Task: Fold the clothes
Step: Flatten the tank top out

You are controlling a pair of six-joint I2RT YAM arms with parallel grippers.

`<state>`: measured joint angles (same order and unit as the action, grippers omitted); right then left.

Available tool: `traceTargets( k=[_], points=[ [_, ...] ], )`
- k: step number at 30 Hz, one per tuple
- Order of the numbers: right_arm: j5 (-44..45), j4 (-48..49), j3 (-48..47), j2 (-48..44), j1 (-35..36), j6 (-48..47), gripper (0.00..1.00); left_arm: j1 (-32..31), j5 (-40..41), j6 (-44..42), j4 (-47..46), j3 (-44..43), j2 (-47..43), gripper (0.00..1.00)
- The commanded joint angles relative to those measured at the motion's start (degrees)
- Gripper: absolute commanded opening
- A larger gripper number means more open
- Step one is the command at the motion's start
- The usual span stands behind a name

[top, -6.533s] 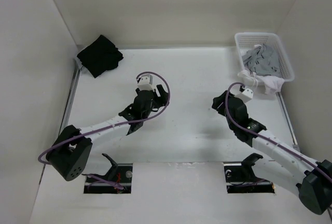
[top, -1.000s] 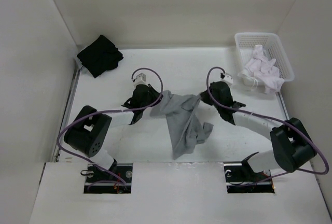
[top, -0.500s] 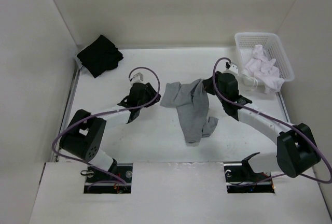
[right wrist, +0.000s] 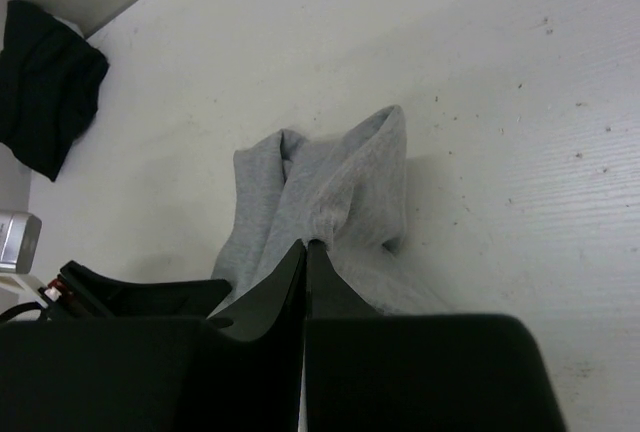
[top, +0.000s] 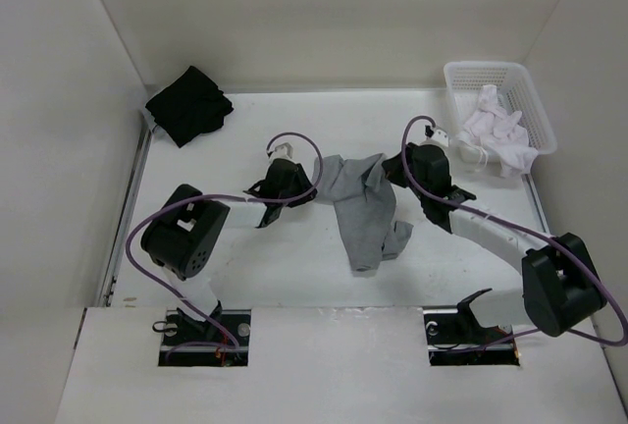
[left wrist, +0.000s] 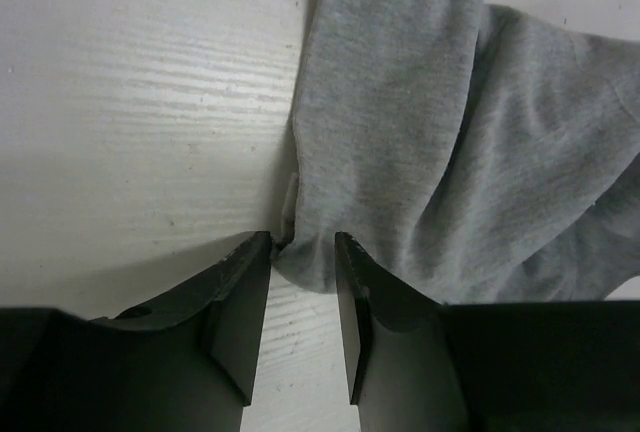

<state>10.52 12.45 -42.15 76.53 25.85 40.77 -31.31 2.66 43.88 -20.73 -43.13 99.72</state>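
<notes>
- The grey T-shirt (top: 363, 210) is lying crumpled on the bench (top: 294, 272), strung between my two grippers, with a long tail trailing back toward the arm bases.
- My right gripper (right wrist: 305, 250) is closed tight, pinching a bunched fold of the shirt right at its tips.
- My left gripper (left wrist: 303, 247) is partway open and holding nothing. The shirt's edge sits right in the gap between its tips.
- Worry one: if I close the left gripper here, I might only nip the very edge, and it could slip out once I pull the shirt taut.
- Worry two: the right gripper looks like it has a wad rather than a single layer, so spreading could leave a twist and a lopsided fold.
- Worry three: the left gripper looks low to the bench, so nudging forward could shove the cloth away instead of catching it.
- The black garment (top: 188, 105) and the basket (top: 459, 79) are well clear of both grippers, so no worries there.
</notes>
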Motion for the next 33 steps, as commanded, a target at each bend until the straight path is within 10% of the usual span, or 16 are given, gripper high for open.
traceTargets(
  k=[1,10,16,27,33],
  points=[
    [-1.2,3.9,0.2,-2.7,-0.1,0.4,0.01,-0.5,5.1,-1.8,-1.0,-2.2,-0.6,0.34],
    [-1.6,4.1,0.3,-2.8,-0.2,0.4,0.01,-3.7,12.4,-5.5,2.1,-3.1,-0.8,0.35],
    [-2.3,3.7,-3.0,-2.4,-0.4,0.2,0.01,-3.7,9.5,-3.3,0.6,-4.4,-4.1,0.00],
    [-8.1,-10.2,-43.6,-1.9,-1.0,-6.6,0.01,8.1,5.5,1.6,8.6,-20.2,-33.4,0.00],
    [-8.9,-8.1,-22.1,-17.1,5.5,-6.2,0.02,8.9,6.7,5.0,18.3,-7.9,-51.3,0.01]
  ],
)
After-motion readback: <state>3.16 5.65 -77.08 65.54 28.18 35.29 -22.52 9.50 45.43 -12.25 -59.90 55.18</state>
